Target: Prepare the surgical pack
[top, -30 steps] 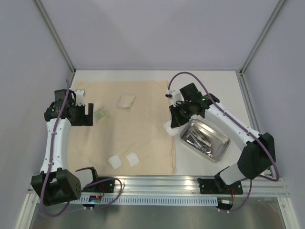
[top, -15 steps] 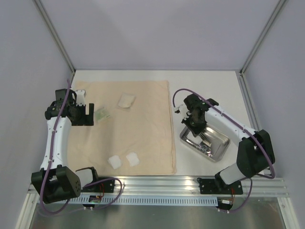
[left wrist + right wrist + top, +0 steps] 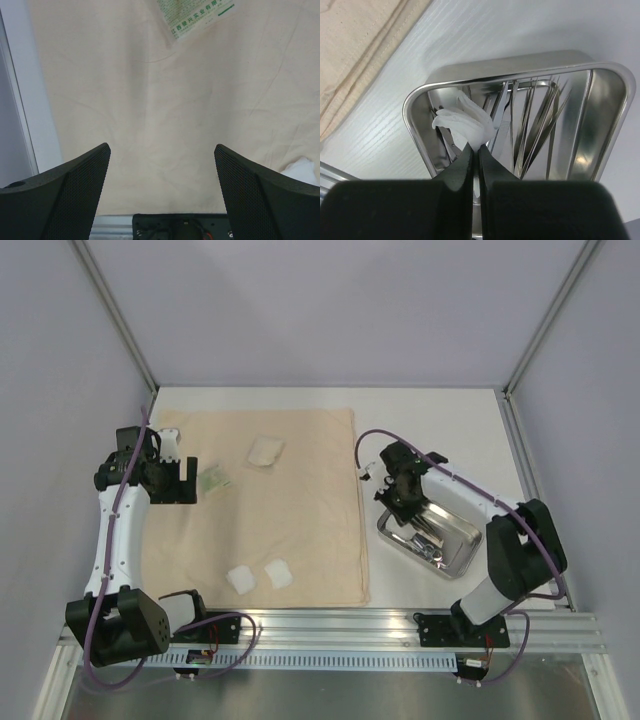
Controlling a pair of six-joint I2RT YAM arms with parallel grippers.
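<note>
We are pinching a crumpled white gauze (image 3: 465,125) in the right pincer (image 3: 474,150), whose fingers are drawn almost together on a thin fold of it, and we are hanging it just over the near-left corner of the steel tray (image 3: 615,75). We are judging the grip to be slight: with so little cloth between the fingers, the gauze could slip out and drape across the rim instead of landing inside. The scissors and tweezers (image 3: 535,125) are lying right beside it, so a loose edge could catch on a tip and drag an instrument as we are moving, and a low fingertip could nudge the tray itself. The tray is sitting on the bare desk (image 3: 440,430) with its left corner just beside the hem of the beige cloth (image 3: 300,520). We are finding open room behind it and little toward the right wall. The left pincer (image 3: 161,150) is hovering wide apart and holding nothing above the cloth's left part, near a printed packet (image 3: 195,17). Two gauze squares (image 3: 241,578) are lying on the cloth, well apart from the tray.
</note>
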